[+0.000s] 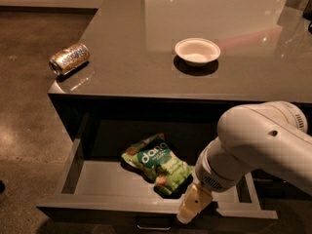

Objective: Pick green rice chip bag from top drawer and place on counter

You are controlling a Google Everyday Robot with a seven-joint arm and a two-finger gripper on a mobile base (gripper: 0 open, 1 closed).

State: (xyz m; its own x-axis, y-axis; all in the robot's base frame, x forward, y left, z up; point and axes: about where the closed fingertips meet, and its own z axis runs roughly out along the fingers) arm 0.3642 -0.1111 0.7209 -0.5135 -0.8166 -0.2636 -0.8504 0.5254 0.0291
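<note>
Lying in the open top drawer (97,185), the green rice chip bag (158,164) is not yet grasped; lifting and placing on the counter (131,67) surface are judged left. One can (69,58), one bag and one bowl (197,50) are counted. The gripper (194,206) hangs just right of the bag at the drawer front, and whether it is spread cannot be told.

counter (126,57) w/ can (69,58), bowl (197,51), gripper (191,207) at drawer (107,182) front
</note>
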